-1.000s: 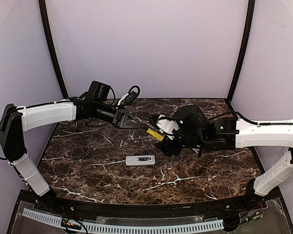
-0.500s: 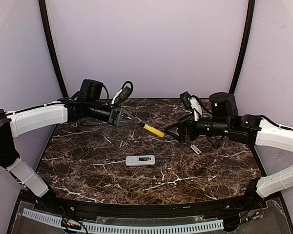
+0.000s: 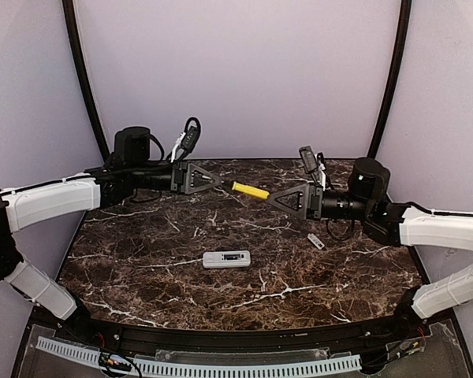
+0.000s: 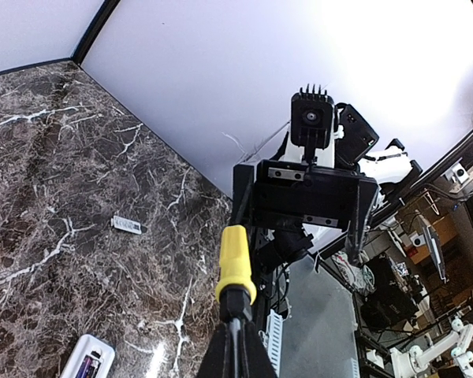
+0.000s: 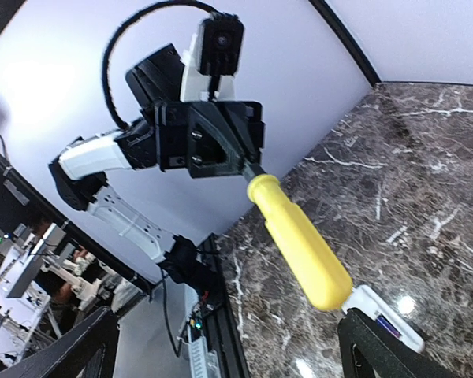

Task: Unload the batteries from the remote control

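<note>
The white remote control point(image 3: 226, 258) lies on the marble table with its compartment face up; a dark battery point(image 3: 233, 256) shows in it. The left wrist view catches its end point(image 4: 85, 364) with a purplish battery point(image 4: 89, 368). My left gripper point(image 3: 213, 180) is shut on the dark shaft of a yellow-handled stick point(image 3: 250, 190), held level above the table's back. My right gripper point(image 3: 277, 198) is open, its tips just past the handle's end. In the right wrist view the handle point(image 5: 299, 240) lies between my open fingers point(image 5: 87, 346), with the remote point(image 5: 382, 319) below.
A small flat grey cover point(image 3: 316, 241) lies on the table right of the remote, also in the left wrist view point(image 4: 128, 225). Purple walls and black posts enclose the table on three sides.
My left gripper lifted the yellow stick up and levelled it. My right arm rose from low over the table, drew back right and now faces the handle, uncovering the grey cover.
</note>
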